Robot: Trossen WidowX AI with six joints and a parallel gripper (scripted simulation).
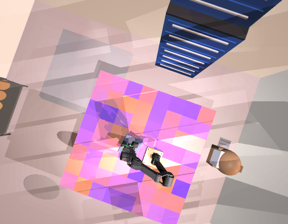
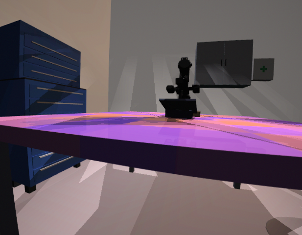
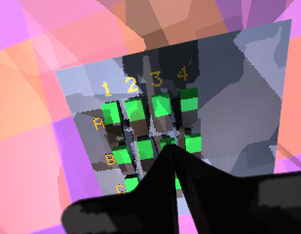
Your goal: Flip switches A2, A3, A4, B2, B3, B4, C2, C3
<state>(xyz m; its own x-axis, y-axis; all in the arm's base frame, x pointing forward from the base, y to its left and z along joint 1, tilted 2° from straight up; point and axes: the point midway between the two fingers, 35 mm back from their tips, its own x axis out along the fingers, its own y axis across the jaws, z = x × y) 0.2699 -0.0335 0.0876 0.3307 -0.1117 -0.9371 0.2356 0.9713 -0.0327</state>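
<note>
The grey switch panel (image 1: 132,138) (image 2: 178,107) (image 3: 223,104) shows its printed letters and numbers in the wrist view. Each visible rocker has a green far half and a dark near half. Row A has A1 (image 3: 111,113), A2 (image 3: 135,110), A3 (image 3: 161,105) and A4 (image 3: 189,102). Row B has B1 (image 3: 123,156), B2 (image 3: 144,149), B3 (image 3: 167,142) and B4 (image 3: 193,143). C1 (image 3: 131,184) shows; most of row C is hidden behind the fingers. I cannot tell surely which ends are raised. My gripper (image 3: 169,148) is shut and empty, its tips over B3; contact is unclear.
The panel stands on a table (image 1: 180,108) (image 2: 135,133) with a coloured checker top. The arm's pale base plate (image 1: 147,154) is just beside the panel. A blue drawer cabinet (image 1: 187,50) (image 2: 52,97) stands beyond the table. Shadows cross the panel.
</note>
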